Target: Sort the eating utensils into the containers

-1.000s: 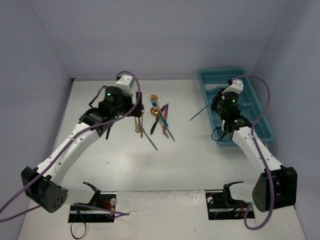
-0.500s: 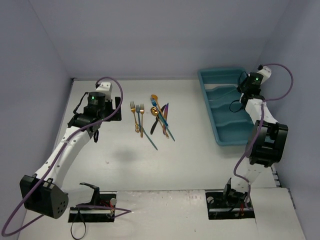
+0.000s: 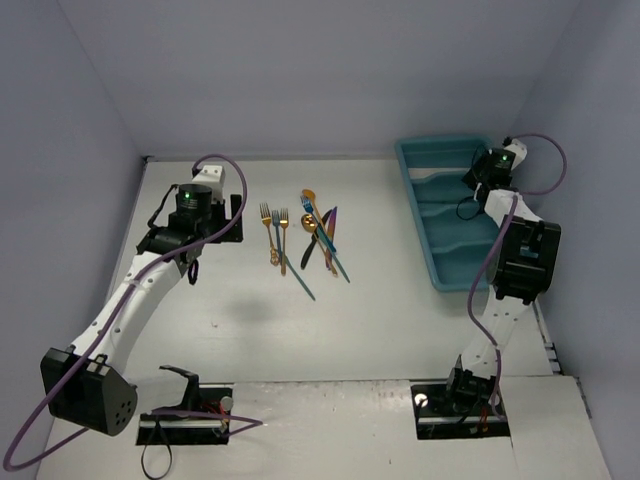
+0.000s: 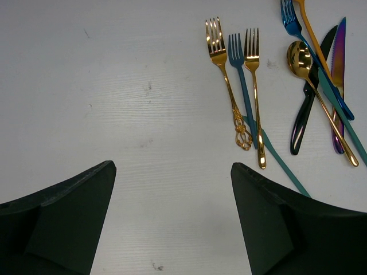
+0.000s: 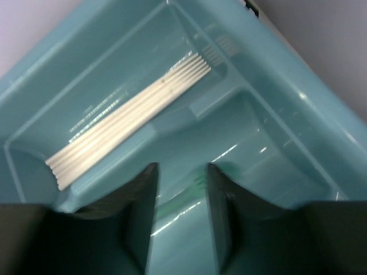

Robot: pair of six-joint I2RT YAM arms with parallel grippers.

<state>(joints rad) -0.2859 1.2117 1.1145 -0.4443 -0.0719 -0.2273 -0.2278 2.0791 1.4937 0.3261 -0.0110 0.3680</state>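
Overhead view spans everything; wrist cameras closely face table (image 4: 114, 86), tray (image 5: 275, 69).

Four forks (image 4: 252, 43); two gold spoons (image 4: 299, 56); two dark knives (image 4: 304, 114); one tray (image 5: 86, 54)

Table (image 3: 380, 320): white, matte.
- Far right corner: one long teal tray (image 3: 418, 205), lying lengthwise along the right edge.
- Mid-table, toward the far edge: ornate gold fork (image 4: 221, 63), teal fork (image 4: 237, 57) and plain gold fork (image 4: 254, 74), side by side.
- Just right of these, overlapping: blue fork (image 4: 292, 26), gold spoon (image 4: 299, 54), black knife (image 4: 304, 114), purple-iridescent knife (image 4: 339, 69).
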